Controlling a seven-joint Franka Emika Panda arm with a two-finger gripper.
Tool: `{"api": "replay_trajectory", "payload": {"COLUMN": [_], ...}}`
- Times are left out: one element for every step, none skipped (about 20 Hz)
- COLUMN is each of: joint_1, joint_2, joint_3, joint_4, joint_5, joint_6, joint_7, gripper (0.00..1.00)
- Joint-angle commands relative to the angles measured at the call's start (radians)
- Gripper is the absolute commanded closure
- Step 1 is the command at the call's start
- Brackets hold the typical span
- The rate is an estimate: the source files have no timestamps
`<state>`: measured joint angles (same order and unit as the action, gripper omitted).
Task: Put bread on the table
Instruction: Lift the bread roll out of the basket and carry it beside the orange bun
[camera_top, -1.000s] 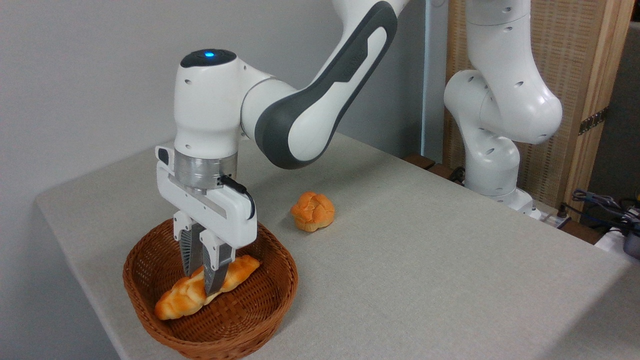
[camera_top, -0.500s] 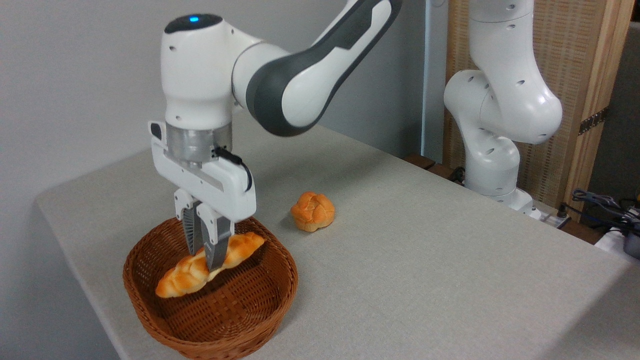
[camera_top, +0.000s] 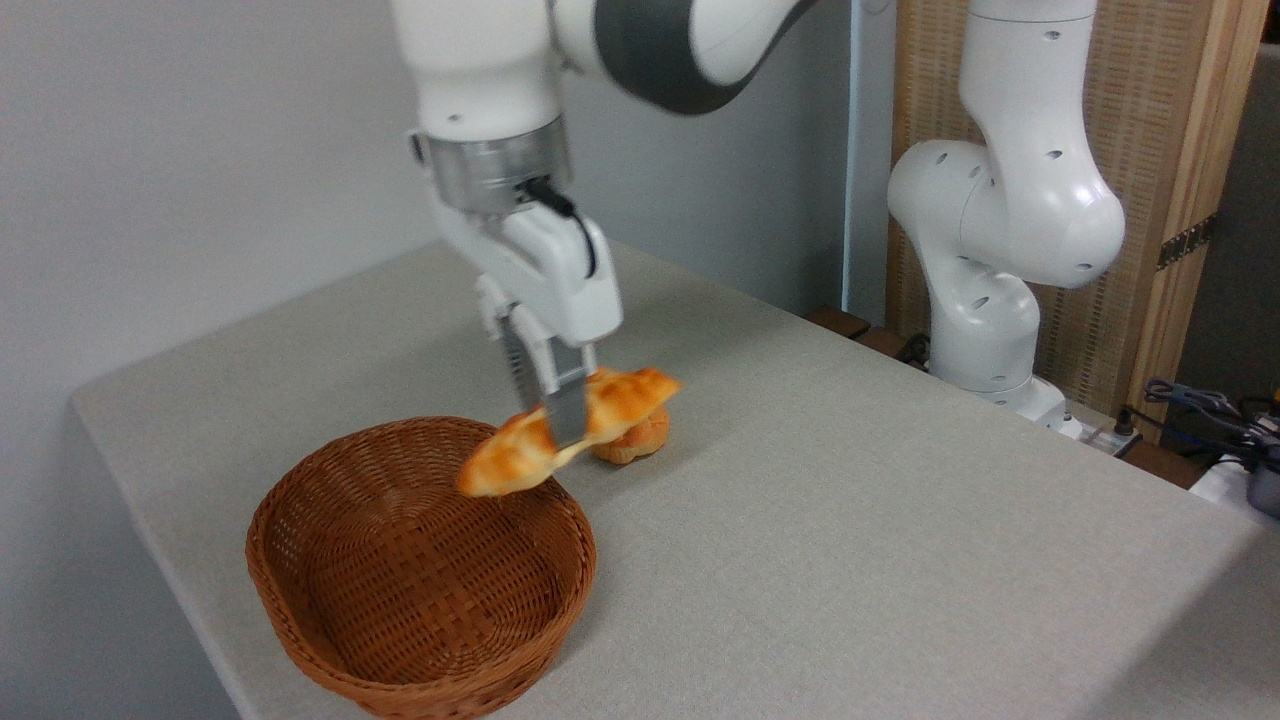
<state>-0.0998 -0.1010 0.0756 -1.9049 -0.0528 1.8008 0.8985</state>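
Bread in the claw, up in the air above the basket's far rim.

You see the gripper (camera_top: 558, 425) clamped on the middle of the long braided bread (camera_top: 568, 432), its fingers pinching the loaf from both sides. The bread hangs tilted, its left tip lower and over the wicker basket (camera_top: 420, 580), its right tip higher and in front of the small bun (camera_top: 632, 445). The bun sits on the table (camera_top: 850, 520) just beyond the basket. The basket holds nothing you can see.
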Motion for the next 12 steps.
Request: {"api": "replay_trajectory", "payload": {"joint_1": [-0.008, -0.008, -0.008, -0.011, -0.011, -0.012, -0.012, -0.012, -0.011, -0.011, -0.009, -0.009], "joint_2": [-0.152, -0.178, -0.19, -0.193, -0.192, -0.192, -0.19, -0.189, -0.187, -0.184, -0.181, -0.177], "joint_3": [0.03, 0.03, 0.03, 0.024, 0.017, 0.015, 0.015, 0.015, 0.015, 0.015, 0.015, 0.015], "joint_4": [-0.181, -0.227, -0.261, -0.285, -0.308, -0.327, -0.338, -0.344, -0.344, -0.342, -0.342, -0.342], "joint_5": [-0.001, 0.013, 0.031, 0.042, 0.048, 0.057, 0.073, 0.091, 0.105, 0.111, 0.111, 0.113], "joint_6": [-0.029, -0.029, -0.029, -0.029, -0.029, -0.024, -0.023, -0.023, -0.023, -0.018, -0.014, -0.009], "joint_7": [0.146, 0.154, 0.154, 0.149, 0.143, 0.135, 0.132, 0.132, 0.132, 0.132, 0.132, 0.132], "gripper": [0.76, 0.76, 0.76, 0.75, 0.73, 0.68, 0.66, 0.56, 0.49, 0.43, 0.35, 0.26]}}
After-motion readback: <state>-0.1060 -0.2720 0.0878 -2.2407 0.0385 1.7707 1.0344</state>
